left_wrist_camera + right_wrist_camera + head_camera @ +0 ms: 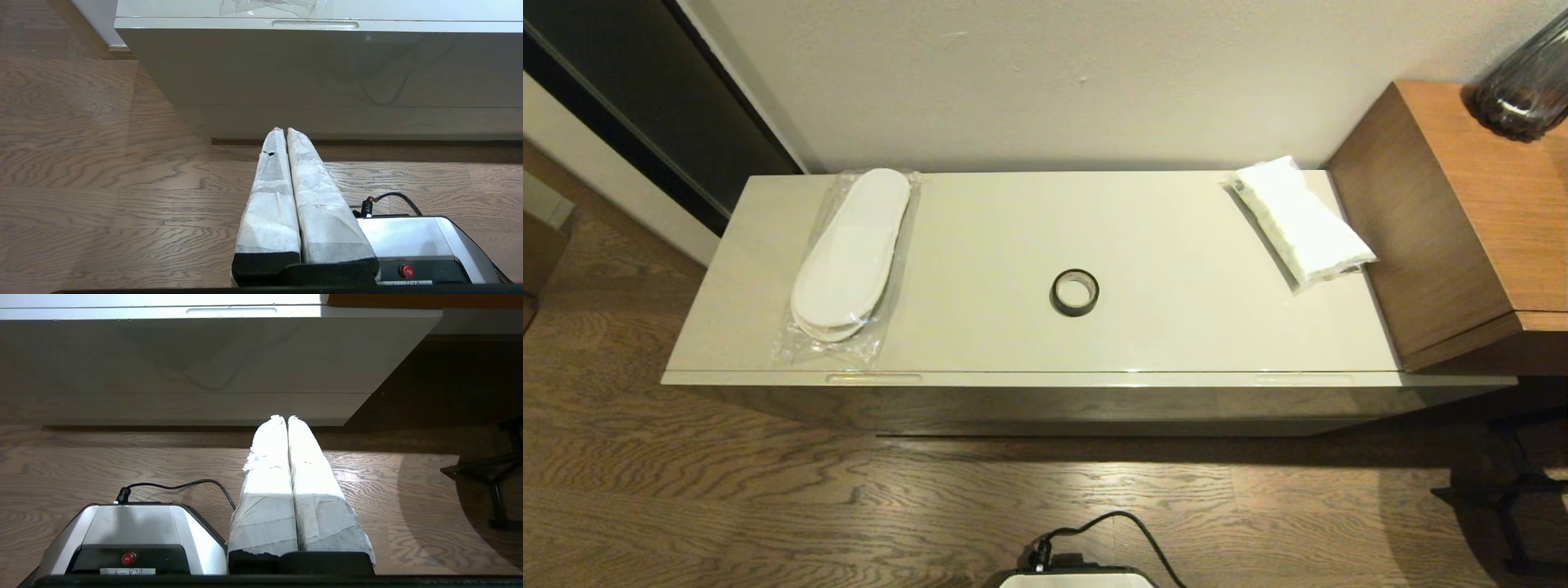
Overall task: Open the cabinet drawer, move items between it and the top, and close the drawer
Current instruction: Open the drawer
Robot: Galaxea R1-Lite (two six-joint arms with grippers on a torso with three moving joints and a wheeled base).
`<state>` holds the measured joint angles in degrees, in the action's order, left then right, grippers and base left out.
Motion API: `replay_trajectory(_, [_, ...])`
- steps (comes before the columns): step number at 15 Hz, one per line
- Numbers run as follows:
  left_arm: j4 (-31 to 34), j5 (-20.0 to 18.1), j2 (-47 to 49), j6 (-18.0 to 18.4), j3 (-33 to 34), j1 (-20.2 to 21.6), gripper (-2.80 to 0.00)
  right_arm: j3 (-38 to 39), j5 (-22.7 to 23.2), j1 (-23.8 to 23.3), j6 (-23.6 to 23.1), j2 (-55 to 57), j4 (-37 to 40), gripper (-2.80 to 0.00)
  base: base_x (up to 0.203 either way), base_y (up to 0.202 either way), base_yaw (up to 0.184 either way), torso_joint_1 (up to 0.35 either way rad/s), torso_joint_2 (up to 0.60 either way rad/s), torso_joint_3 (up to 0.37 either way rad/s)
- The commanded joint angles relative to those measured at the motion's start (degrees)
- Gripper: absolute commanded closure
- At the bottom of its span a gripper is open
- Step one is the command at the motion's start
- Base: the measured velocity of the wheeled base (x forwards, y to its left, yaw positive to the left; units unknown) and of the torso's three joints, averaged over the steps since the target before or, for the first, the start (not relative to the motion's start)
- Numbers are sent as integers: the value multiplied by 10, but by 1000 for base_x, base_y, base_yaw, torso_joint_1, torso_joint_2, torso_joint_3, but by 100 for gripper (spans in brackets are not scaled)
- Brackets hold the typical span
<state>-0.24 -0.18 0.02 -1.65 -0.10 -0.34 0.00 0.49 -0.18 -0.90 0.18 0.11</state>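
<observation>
The cabinet's cream top (1176, 327) carries three items: white slippers in a clear bag (849, 257) at the left, a small black tape roll (1074, 292) in the middle, a white soft pack (1303, 220) at the far right. The drawer is pushed in; its front edge shows two slim handle strips (874, 377) (1303, 378). My left gripper (282, 131) hangs low over the floor before the cabinet front, shut and empty. My right gripper (283, 418) is likewise low before the cabinet, shut and empty. Neither arm shows in the head view.
A brown wooden furniture piece (1462, 220) abuts the cabinet's right end, with a dark glass vase (1523, 82) on it. My base (1078, 576) with a black cable stands on the wood floor. A dark stand (1515, 490) sits at the right.
</observation>
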Motion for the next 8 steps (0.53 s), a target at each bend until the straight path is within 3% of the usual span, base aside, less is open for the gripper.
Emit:
replay_trajectory(1, [0, 0, 1, 0, 0, 0, 0, 0, 0, 0, 0, -2, 1, 0, 0, 0, 0, 0, 0, 0])
replay_trajectory(5, [0, 0, 1, 1, 0, 0, 0, 0, 3, 0, -19, -2, 1, 0, 0, 0, 0, 0, 0, 0])
replay_trajectory(8, [0, 0, 1, 0, 0, 0, 0, -22, 1, 0, -16, -1, 57, 0, 0, 0, 0, 0, 0, 0])
